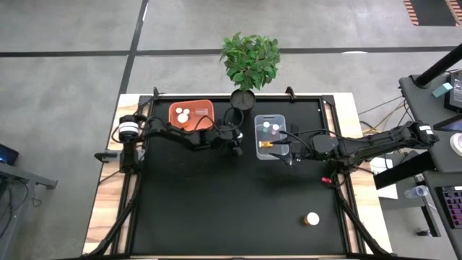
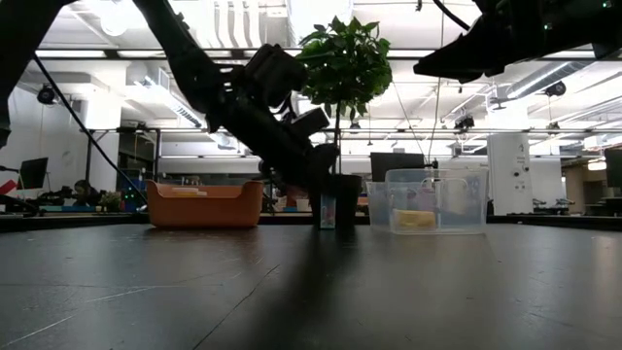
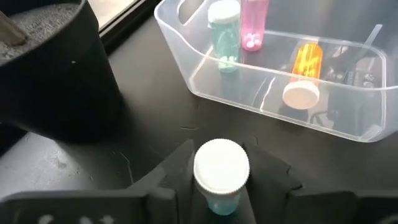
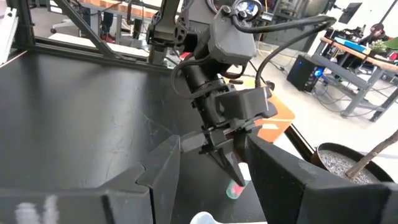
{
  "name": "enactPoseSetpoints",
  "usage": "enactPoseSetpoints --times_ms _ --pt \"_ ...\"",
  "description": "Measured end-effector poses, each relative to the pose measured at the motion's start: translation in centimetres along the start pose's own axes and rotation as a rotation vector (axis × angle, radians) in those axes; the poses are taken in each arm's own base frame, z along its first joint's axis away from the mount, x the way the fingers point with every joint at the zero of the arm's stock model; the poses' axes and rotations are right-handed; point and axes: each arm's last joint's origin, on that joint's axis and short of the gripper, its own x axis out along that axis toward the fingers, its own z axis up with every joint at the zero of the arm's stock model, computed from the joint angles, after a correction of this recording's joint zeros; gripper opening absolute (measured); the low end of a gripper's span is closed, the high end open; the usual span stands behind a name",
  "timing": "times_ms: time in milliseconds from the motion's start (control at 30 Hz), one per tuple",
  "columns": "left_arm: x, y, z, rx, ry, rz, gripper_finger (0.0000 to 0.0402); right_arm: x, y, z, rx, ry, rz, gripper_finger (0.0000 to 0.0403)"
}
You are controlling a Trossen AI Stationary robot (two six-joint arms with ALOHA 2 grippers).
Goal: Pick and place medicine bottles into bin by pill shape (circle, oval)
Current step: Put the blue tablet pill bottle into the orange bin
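My left gripper (image 1: 236, 146) is shut on a small white-capped bottle with a pale teal body (image 3: 221, 171), on the table between the black plant pot (image 1: 243, 100) and the clear bin (image 1: 271, 136). The clear bin holds a teal bottle (image 3: 224, 34), a pink bottle (image 3: 254, 25) and an amber bottle (image 3: 303, 71) lying on its side. The orange bin (image 1: 191, 115) at the far left holds white-capped bottles. My right gripper (image 1: 291, 153) is open and empty over the clear bin's near right corner. Another white-capped bottle (image 1: 311, 218) stands at the near right. My left gripper pinches the bottle's body just under its white cap (image 3: 219, 200) between its two fingers. The fingers (image 4: 225, 158) point down, slanting from the table's left. The bottle is upright, cap up, its bottom (image 2: 328, 222) close to the table; whether it stands on the table I cannot tell.
The plant pot (image 3: 50, 68) stands just beyond my left gripper, at the far edge, with leaves above it. The clear bin's wall (image 3: 205, 81) is close to the held bottle's right. The near half of the black table (image 1: 216, 209) is bare but for the one bottle.
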Motion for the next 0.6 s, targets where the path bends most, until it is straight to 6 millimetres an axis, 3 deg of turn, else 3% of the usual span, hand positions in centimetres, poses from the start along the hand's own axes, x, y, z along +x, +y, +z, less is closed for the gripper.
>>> enactPoseSetpoints --times_ms 233,600 --pt "-1.4 -0.3 1.3 0.0 -0.026 -0.016 0.0091 0.0 0.0 0.1 0.003 -0.006 -0.001 0.0176" --pt "-6.2 -0.1 4.4 0.009 -0.096 -0.035 0.0105 0.0 0.0 0.1 0.007 -0.005 -0.001 0.0176"
